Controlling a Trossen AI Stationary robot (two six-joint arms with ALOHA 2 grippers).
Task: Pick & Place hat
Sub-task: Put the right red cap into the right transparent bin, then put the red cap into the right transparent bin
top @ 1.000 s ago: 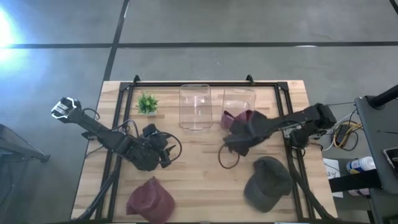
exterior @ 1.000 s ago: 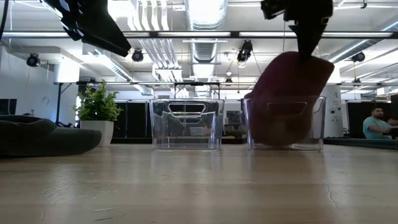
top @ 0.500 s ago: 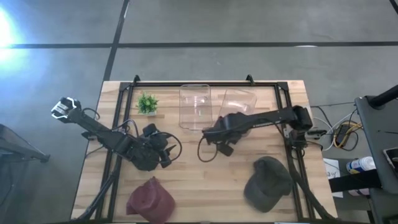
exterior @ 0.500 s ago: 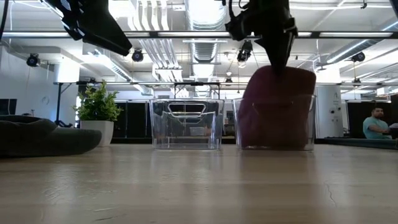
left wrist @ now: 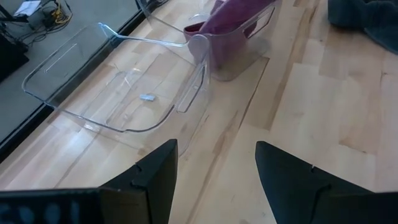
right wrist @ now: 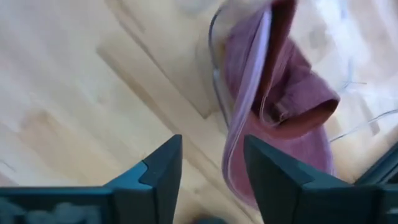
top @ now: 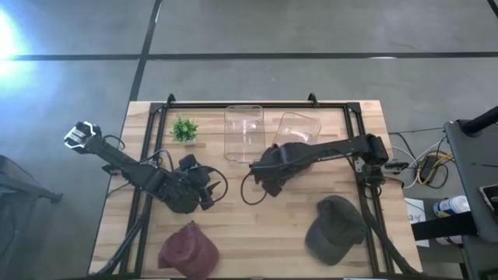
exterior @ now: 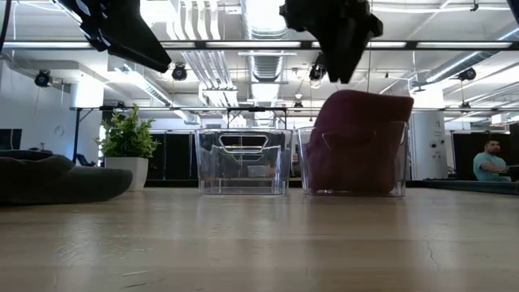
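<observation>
A maroon hat point(exterior: 357, 142) stands in the right-hand clear bin point(exterior: 353, 174), its top above the rim; it also shows in the right wrist view point(right wrist: 273, 106) and the left wrist view point(left wrist: 227, 18). My right gripper point(exterior: 336, 61) hangs open just above the hat, pointing down, with nothing between its fingers point(right wrist: 211, 174). In the high view it is at the table's middle point(top: 268, 173). My left gripper point(top: 204, 190) waits open over the table's left half point(left wrist: 214, 180). A second maroon hat point(top: 188, 249) and a dark cap point(top: 334, 229) lie near the front edge.
A second clear bin point(top: 244, 132) stands next to the first, toward the left, with nothing large in it. A small potted plant point(top: 184, 128) stands at the far left. A black frame point(top: 257, 103) runs along the table's far edge and sides. Bare wood lies between the arms.
My right gripper has carried the maroon hat toward the table's left and set it into the right-hand bin, then opened and let go. The hat now stands in the bin by itself. The bin has slid a little toward the left.
</observation>
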